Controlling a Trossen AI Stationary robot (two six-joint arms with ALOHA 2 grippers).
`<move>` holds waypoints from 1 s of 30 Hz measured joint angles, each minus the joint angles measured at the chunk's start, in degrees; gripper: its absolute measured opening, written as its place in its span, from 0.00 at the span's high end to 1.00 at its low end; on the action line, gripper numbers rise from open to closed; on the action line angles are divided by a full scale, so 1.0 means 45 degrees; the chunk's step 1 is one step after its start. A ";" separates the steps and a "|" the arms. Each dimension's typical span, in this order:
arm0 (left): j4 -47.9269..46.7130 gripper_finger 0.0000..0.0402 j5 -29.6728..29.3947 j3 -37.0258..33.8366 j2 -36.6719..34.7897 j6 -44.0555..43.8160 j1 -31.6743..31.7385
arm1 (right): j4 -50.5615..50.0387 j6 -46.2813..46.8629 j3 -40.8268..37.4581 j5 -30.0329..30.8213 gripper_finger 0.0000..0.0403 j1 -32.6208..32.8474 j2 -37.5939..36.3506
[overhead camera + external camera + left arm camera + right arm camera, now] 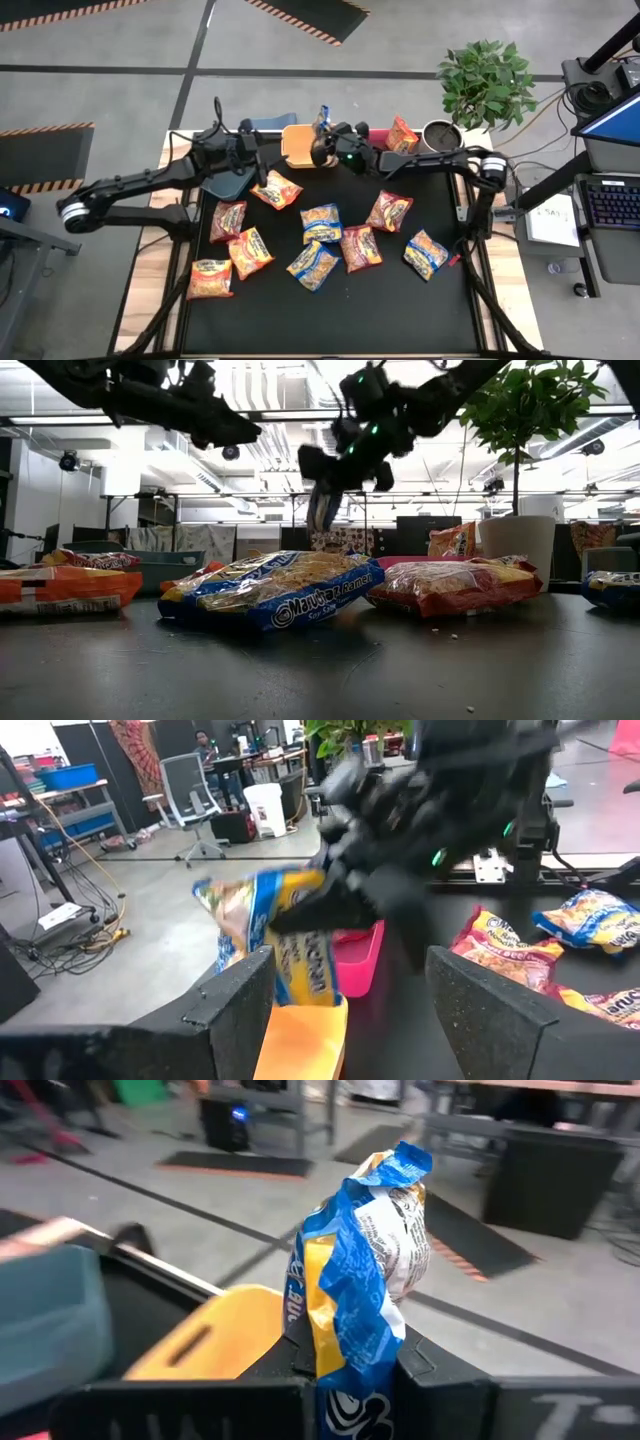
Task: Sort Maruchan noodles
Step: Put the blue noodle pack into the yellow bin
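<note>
Crinkly yellow packets point(323, 222) are lying scattered over the dark bench point(330, 310) in the high view, about ten of them, so most of the sorting is still waiting to be done. At the far edge, a blue bin point(272, 124), a yellow bin point(299, 145) and a red bin point(380, 136) are standing in a row, and one orange-trimmed packet point(402, 135) is sitting by the red bin. The right hand point(322, 150) is hanging at the yellow bin, while the left hand point(262, 172) is hovering just left of it.

From the low view, a blue-trimmed packet point(275, 588) is lying nearest, a red-trimmed one point(455, 582) is resting to its right, and the right hand is dangling a packet point(322, 508) above the far end.

Through the left wrist view, the left hand's fingers point(240, 995) are standing wide apart and holding nothing, with the yellow bin just beyond them.

Through the right wrist view, the right hand point(345, 1370) is clamping a blue-trimmed packet point(360, 1290) upright over the yellow bin point(215, 1335), so I judge this one is about to be dropped in.
</note>
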 joint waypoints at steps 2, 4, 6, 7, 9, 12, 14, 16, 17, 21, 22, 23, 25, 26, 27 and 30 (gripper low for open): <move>-0.0228 0.40 -0.0005 0.0000 -0.0173 -0.0001 0.0000 | -0.0073 0.0172 0.0168 0.0378 0.93 -0.0033 0.0385; -0.0329 0.40 -0.0010 0.0000 -0.0233 0.0001 0.0000 | 0.0018 0.0197 0.0378 0.0753 0.93 -0.0037 0.0709; -0.0408 0.40 -0.0009 0.0000 -0.0234 -0.0003 0.0000 | 0.0002 0.0165 0.0523 0.1439 0.93 -0.0032 0.1019; -0.0418 0.40 -0.0008 0.0000 -0.0214 -0.0002 0.0000 | -0.0081 0.0125 0.0610 0.1695 0.93 -0.0032 0.1161; -0.0413 0.40 -0.0010 0.0000 -0.0142 -0.0001 0.0000 | -0.0468 0.0181 0.0629 0.1798 0.93 -0.0037 0.1283; -0.0416 0.40 -0.0010 0.0000 -0.0035 0.0068 0.0000 | -0.0658 0.0241 0.0697 0.2097 0.93 -0.0037 0.1399; -0.0380 0.40 -0.0016 0.0000 0.0010 0.0148 0.0000 | -0.0643 0.0240 0.0697 0.2419 0.93 -0.0037 0.1484; -0.0406 0.40 -0.0208 0.0000 0.0019 0.0212 0.0000 | -0.0691 0.0236 0.0697 0.2455 0.93 -0.0037 0.1603; -0.0382 0.40 -0.0331 0.0000 0.0019 0.0247 0.0000 | -0.0655 0.0237 0.0697 0.2460 0.93 -0.0037 0.1701; -0.0408 0.40 -0.0622 0.0000 0.0019 0.0268 0.0005 | -0.0641 0.0231 0.0697 0.2511 0.93 -0.0037 0.2107; -0.0409 0.40 -0.0631 0.0000 0.0019 0.0273 0.0005 | -0.0696 0.0236 0.0697 0.2563 0.93 -0.0037 0.2192; -0.0422 0.40 -0.0631 0.0000 0.0019 0.0273 0.0005 | -0.0690 0.0231 0.0697 0.2595 0.93 -0.0037 0.2276; -0.0454 0.40 -0.0636 0.0000 0.0019 0.0273 0.0005 | -0.0657 0.0236 0.0698 0.2591 0.93 -0.0037 0.2401; -0.0457 0.40 -0.0638 0.0000 0.0019 0.0276 0.0005 | -0.0669 0.0236 0.0702 0.2591 0.93 -0.0037 0.2419; -0.0454 0.40 -0.0636 0.0000 0.0019 0.0278 0.0005 | -0.0692 0.0236 0.0702 0.2591 0.93 -0.0037 0.2423; -0.0457 0.40 -0.0641 0.0000 0.0019 0.0279 0.0005 | -0.0650 0.0231 0.0702 0.2596 0.93 -0.0037 0.2424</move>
